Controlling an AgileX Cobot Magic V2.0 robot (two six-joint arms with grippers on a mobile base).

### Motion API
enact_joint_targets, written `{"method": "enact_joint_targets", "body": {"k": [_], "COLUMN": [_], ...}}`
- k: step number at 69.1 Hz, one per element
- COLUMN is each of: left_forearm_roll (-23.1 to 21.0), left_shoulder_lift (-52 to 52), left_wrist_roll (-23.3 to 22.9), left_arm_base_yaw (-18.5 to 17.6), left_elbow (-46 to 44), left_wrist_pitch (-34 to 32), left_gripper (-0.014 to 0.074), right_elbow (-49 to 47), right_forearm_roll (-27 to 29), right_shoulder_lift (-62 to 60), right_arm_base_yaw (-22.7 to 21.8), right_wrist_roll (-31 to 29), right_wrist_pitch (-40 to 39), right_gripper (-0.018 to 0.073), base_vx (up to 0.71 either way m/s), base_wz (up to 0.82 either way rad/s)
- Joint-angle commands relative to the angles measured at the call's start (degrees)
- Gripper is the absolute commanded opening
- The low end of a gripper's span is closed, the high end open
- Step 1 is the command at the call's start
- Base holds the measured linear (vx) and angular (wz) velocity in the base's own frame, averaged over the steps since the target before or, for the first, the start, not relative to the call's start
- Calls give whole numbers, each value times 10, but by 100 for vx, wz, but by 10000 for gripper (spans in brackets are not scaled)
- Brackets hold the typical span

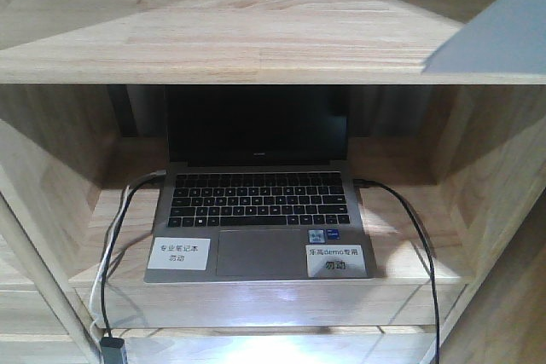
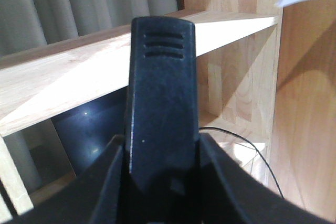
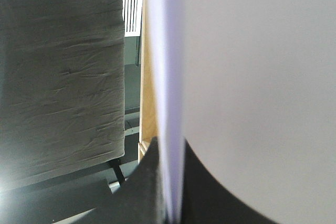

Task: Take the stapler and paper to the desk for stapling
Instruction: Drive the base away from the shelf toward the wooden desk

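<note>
So, left gripper (image 2: 164, 182) clamped on stapler (image 2: 163, 103), which stands upright between jaws, shelf (image 2: 63, 77) behind. Right gripper (image 3: 173, 198) pinching paper (image 3: 252, 77) edge-on. Laptop (image 1: 256, 202) open in shelf bay.

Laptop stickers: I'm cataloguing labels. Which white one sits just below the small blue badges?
The sticker right of the touchpad; the left sticker, across the touchpad, has only bare palm rest above it.

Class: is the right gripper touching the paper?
Touching. In the right wrist view, the paper runs down into the right gripper, pinched between its dark fingers.
</note>
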Motion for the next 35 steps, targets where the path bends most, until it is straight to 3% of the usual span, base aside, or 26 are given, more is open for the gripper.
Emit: {"method": "enact_joint_targets", "body": {"k": [1, 35], "left_forearm_roll": [-5, -5], "left_shoulder_lift": [9, 9], "left_wrist_roll": [0, 0], "left_arm_base_yaw": [-4, -4], "left_elbow": [-15, -15], "left_wrist_pitch": [-72, -72], "left_gripper": [-6, -6], "right_elbow": [-14, -14], "right_forearm_roll": [-9, -9], "right_shoulder_lift": [5, 5], "right_arm_base_yaw": [-3, -3], "right_wrist_roll": [-7, -7], "right_wrist_pitch": [-16, -18], "right_gripper": [-6, -7], "base_vx": [0, -3], "base_wz": [0, 12]}}
